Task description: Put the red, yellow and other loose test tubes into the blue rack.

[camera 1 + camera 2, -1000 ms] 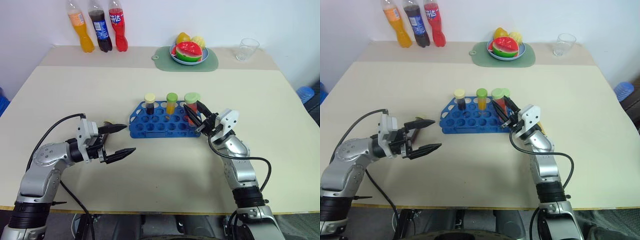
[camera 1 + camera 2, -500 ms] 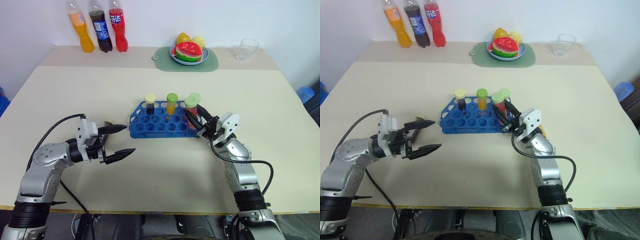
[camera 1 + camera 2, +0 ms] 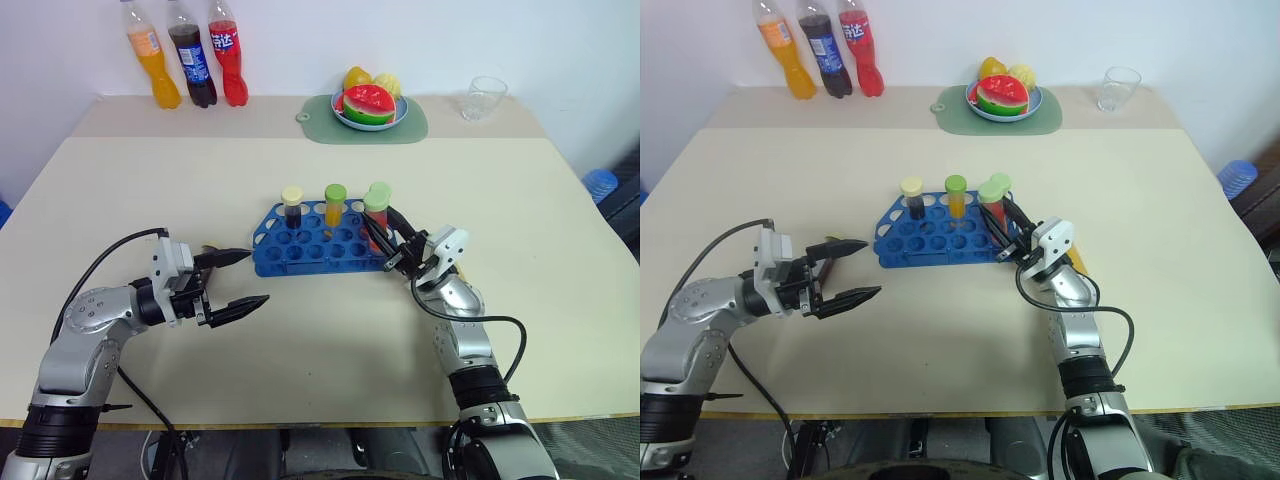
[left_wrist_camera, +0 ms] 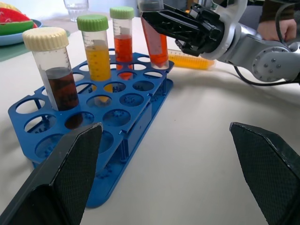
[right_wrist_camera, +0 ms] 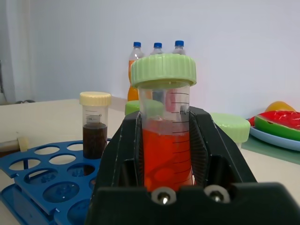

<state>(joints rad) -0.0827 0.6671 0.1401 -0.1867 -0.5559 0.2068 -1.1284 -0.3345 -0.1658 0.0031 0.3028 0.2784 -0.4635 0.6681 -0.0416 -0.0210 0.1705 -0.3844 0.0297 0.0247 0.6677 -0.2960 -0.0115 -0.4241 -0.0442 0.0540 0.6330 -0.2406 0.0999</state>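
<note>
The right gripper (image 3: 392, 243) clamps a green-capped red-liquid plastic tube (image 5: 165, 140) upright over the bright blue perforated rack's (image 3: 300, 252) end, for insertion; the left gripper (image 3: 243, 278) gapes wide.

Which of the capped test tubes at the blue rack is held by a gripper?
The clear plastic tube of red liquid with a green cap, clamped between the right gripper's black fingers at the blue rack's end. The other tubes stand free in holes.

The rack (image 3: 320, 245) was bright blue. In it stood tubes of dark brown liquid under a cream cap (image 3: 292, 208), yellow liquid under a green cap (image 3: 335, 203), and red liquid under green caps (image 4: 123, 33). The right gripper (image 3: 388, 245), black, held a red-filled, green-capped tube (image 5: 165, 136). The table (image 3: 330, 350) was pale cream.
</note>
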